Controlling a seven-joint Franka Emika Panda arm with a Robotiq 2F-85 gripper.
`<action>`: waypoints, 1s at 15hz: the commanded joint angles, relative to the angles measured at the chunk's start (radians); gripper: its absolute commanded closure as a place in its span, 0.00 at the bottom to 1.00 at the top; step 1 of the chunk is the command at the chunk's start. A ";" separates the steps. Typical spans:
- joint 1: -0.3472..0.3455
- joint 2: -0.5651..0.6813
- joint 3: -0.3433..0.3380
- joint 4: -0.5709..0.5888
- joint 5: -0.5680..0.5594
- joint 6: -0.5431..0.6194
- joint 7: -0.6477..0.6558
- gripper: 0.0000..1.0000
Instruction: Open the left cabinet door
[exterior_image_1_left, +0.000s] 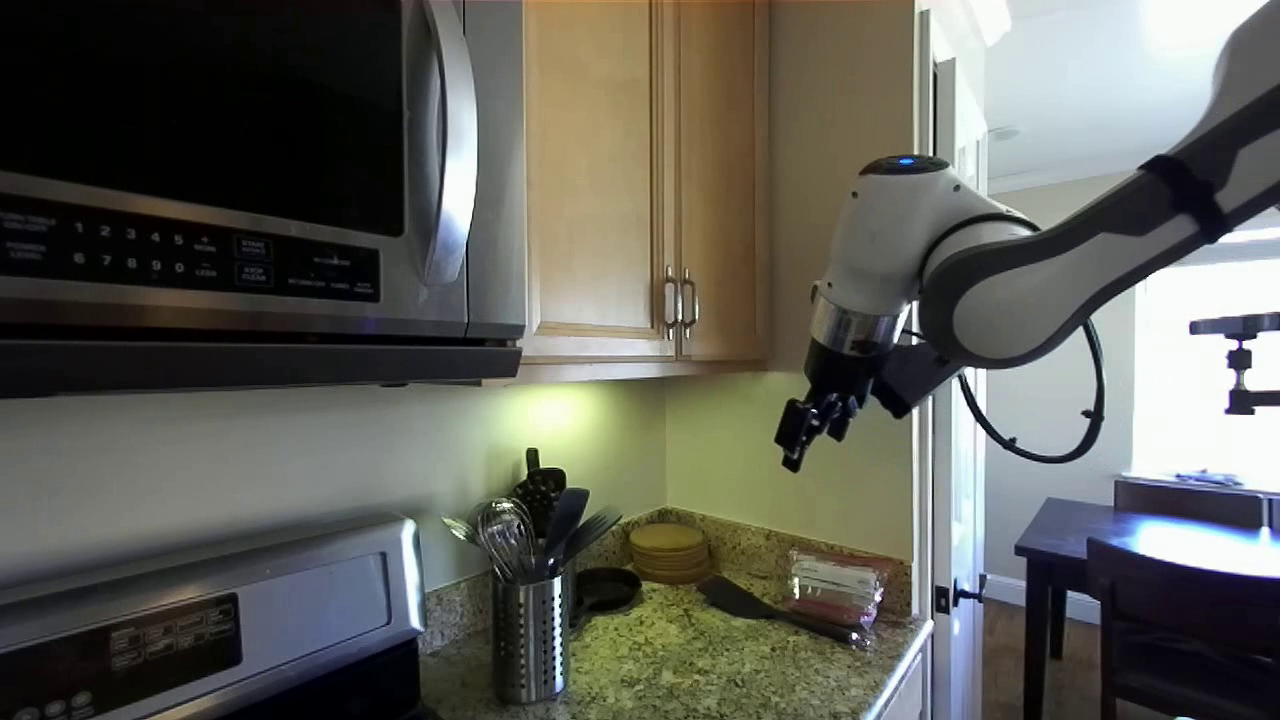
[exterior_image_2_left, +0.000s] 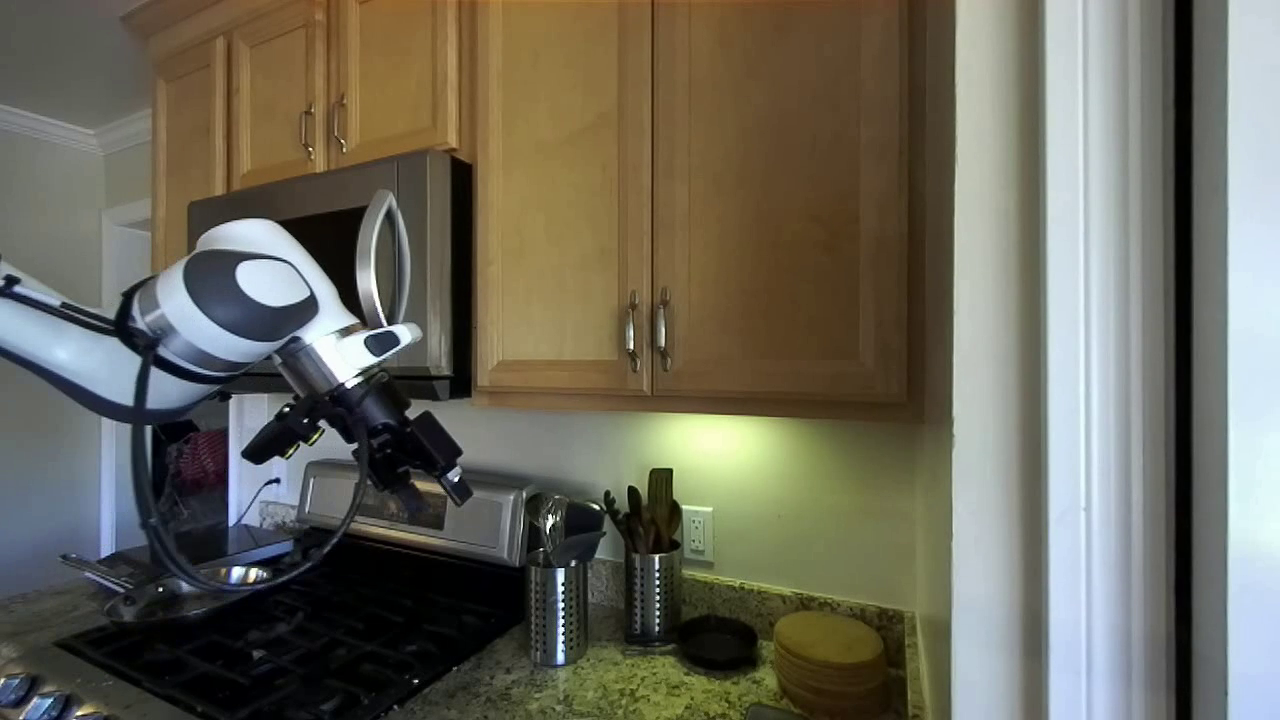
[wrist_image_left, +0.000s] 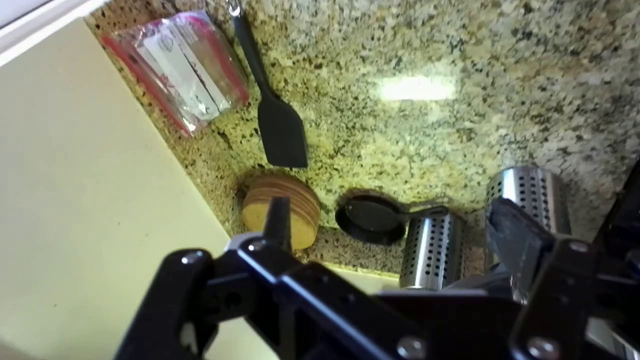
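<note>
Speckled kitchen counter (wrist_image_left: 375, 40) below me, my gripper (wrist_image_left: 392, 215) spread, fingers (wrist_image_left: 517, 240) well apart, left cabinet door (exterior_image_2_left: 560, 190) closed, at 1 o'clock from my gripper in an exterior view, handle (exterior_image_2_left: 632, 332) at door's 5 o'clock, spatula (wrist_image_left: 282, 132) at 11 o'clock in wrist view

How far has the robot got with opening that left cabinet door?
Done: nothing visible; the left cabinet door is shut. In hand: nothing; the gripper is open and empty, away from the door's handle. Left: everything, likely reaching over, gripping that handle and pulling.
</note>
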 joint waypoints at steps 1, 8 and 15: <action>-0.040 0.169 -0.036 0.134 -0.069 0.131 -0.035 0.00; -0.031 0.317 -0.090 0.255 -0.060 0.268 -0.144 0.00; -0.029 0.363 -0.095 0.299 -0.062 0.270 -0.158 0.00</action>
